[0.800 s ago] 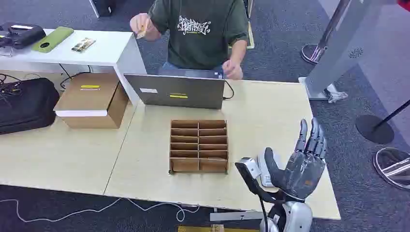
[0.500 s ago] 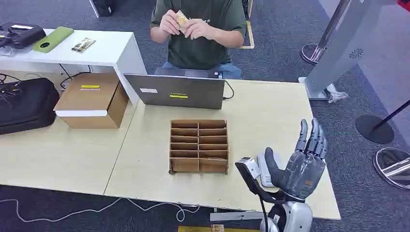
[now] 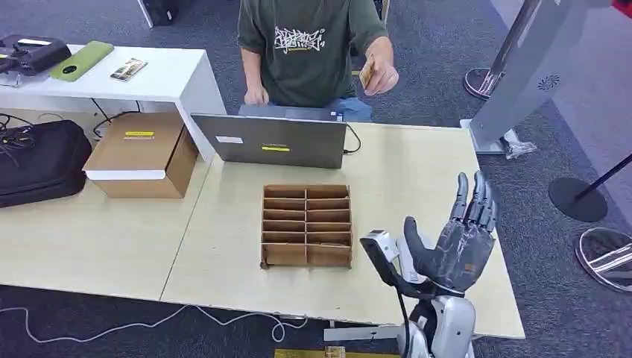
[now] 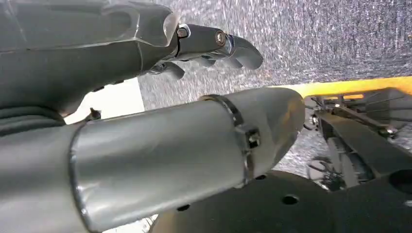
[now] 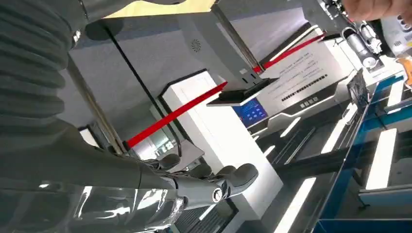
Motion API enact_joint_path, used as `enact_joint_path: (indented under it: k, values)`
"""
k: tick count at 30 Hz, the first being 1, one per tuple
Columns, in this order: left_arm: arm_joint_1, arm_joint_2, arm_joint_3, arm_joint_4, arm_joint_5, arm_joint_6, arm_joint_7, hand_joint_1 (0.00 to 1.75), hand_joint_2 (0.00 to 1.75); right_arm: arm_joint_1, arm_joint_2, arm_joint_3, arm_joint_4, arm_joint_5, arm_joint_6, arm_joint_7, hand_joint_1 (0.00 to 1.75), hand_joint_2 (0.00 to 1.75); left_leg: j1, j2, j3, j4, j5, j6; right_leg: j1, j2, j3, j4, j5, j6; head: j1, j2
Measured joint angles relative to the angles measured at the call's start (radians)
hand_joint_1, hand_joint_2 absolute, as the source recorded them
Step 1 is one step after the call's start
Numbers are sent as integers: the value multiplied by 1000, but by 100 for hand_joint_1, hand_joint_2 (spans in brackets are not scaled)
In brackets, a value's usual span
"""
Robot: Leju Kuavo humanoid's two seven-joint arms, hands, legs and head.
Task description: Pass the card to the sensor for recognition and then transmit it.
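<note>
From the head view, the right hand point(image 3: 463, 240) was raised over the near right corner of the wooden table point(image 3: 417, 171), fingers up and spread and holding nothing. One white sensor point(image 3: 406, 257) lay on the table just behind its thumb. One person point(image 3: 309, 48) stood at the far side, holding one card point(image 3: 367, 72) up in a hand point(image 3: 380, 74), well apart from the robot's hand. One open laptop point(image 3: 272, 140) sat in front of the person, and one slotted cardboard rack point(image 3: 306, 225), two columns of compartments, sat mid-table. To the left were one cardboard box point(image 3: 141, 153) and one black bag point(image 3: 41, 160).

In the left wrist view, the left hand point(image 4: 145, 46) hung over grey carpet, fingers extended and apart, grasping nothing.

In the right wrist view, the right hand's fingers point(image 5: 214, 177) stretched out empty.
</note>
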Motion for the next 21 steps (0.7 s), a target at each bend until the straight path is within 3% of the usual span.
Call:
enact_joint_path:
  k: [6, 13, 21]
  values:
    - [-5, 11, 0, 0, -51, 0, 11, 0, 0, -144, -7, -39, 134, -22, 2, -21, 0, 175, 0, 2, 0, 0, 1, 0, 0, 1, 0, 0, 1, -1, 0, 0]
    - [-17, 26, 0, 0, -118, 0, 22, 0, 0, -397, -51, -98, 418, 4, -2, -14, 0, 175, 0, 2, 1, 0, 2, -1, 0, 1, 0, 0, 2, -1, 0, 0]
    - [-22, 37, 0, -2, -119, -3, 31, 0, 0, -575, -88, -111, 661, 33, -2, -40, 0, 175, 0, 2, 0, 1, 2, -1, 0, 1, -1, 1, 2, -1, 0, 0]
